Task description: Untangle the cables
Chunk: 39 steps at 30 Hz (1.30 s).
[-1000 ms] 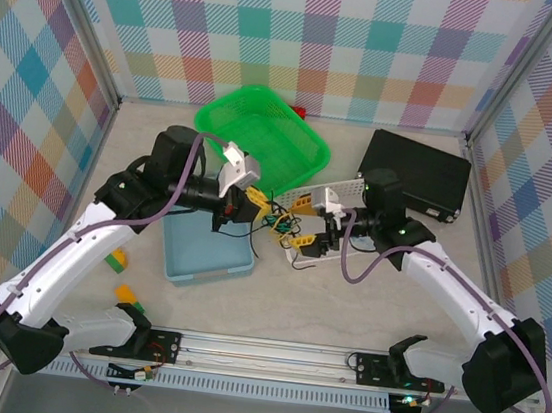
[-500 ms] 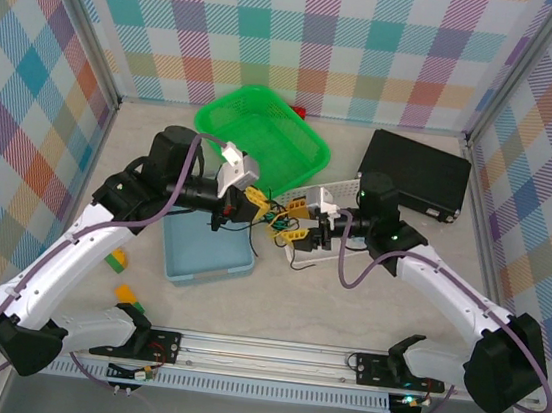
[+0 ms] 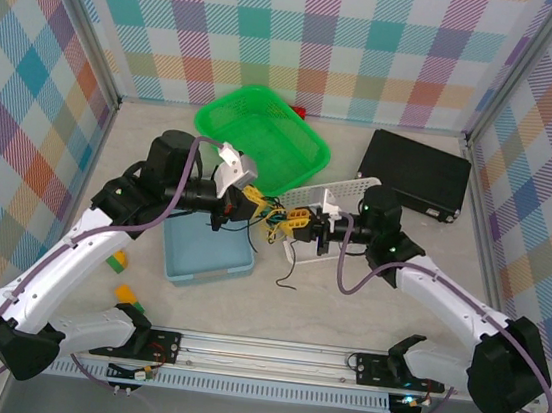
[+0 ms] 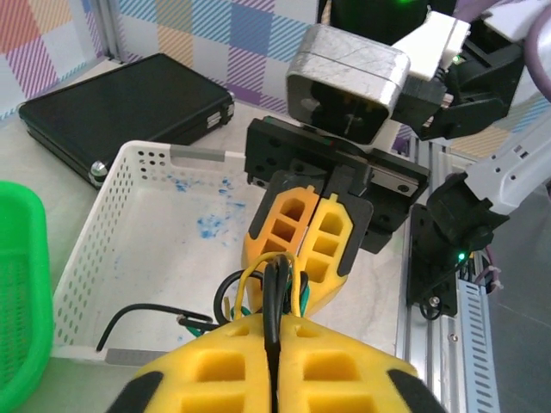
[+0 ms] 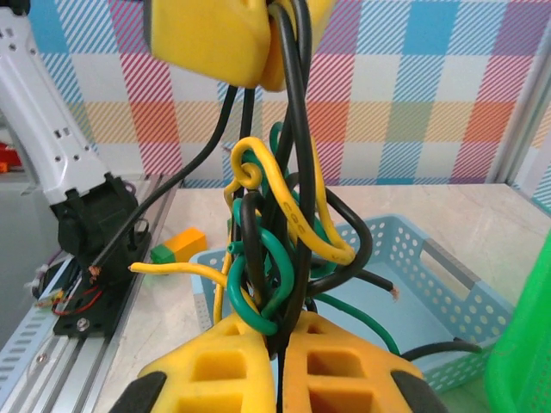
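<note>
The cables (image 5: 274, 249), black, yellow and green, hung as one tight knot above the worktop (image 3: 323, 318), stretched between the left end effector (image 3: 254, 202) and the right end effector (image 3: 300, 224), both clenched on them, so the untangling looked barely begun.

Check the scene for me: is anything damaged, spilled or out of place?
Blue specks stain the floor of the white basket, like spilled ink or paint. The black cable ends in splayed bare copper strands, either stripped or frayed. The cables hang in one knot. Nothing else stands out.
</note>
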Motion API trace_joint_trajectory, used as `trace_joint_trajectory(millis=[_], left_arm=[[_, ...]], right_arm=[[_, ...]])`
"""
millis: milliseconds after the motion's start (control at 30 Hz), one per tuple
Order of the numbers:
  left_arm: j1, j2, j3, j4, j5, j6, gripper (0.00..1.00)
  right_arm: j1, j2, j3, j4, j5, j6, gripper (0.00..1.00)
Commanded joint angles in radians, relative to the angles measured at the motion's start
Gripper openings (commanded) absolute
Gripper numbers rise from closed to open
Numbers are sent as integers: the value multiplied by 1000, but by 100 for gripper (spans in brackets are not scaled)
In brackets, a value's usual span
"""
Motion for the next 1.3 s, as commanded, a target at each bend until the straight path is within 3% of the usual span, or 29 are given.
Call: trace_joint_trajectory(millis=[0, 200, 367, 767, 833, 1000, 1267], left_arm=[[-4, -36, -12, 36, -46, -9, 21], [10, -74, -23, -20, -96, -17, 54], [27, -117, -27, -119, -101, 9, 67], [73, -153, -75, -143, -142, 93, 70], [107, -132, -70, -134, -103, 75, 69], [222, -56, -33, -136, 115, 22, 63], [279, -29, -25, -149, 254, 83, 62]], right_arm=[[6, -24, -40, 140, 50, 132, 0], [6, -33, -67, 224, 134, 301, 0], [6, -52, -56, 182, 160, 294, 0], [6, -87, -58, 156, 85, 281, 0], [7, -98, -62, 147, 85, 278, 0], [6, -124, -65, 99, 84, 250, 0], [6, -153, -70, 46, 66, 216, 0]])
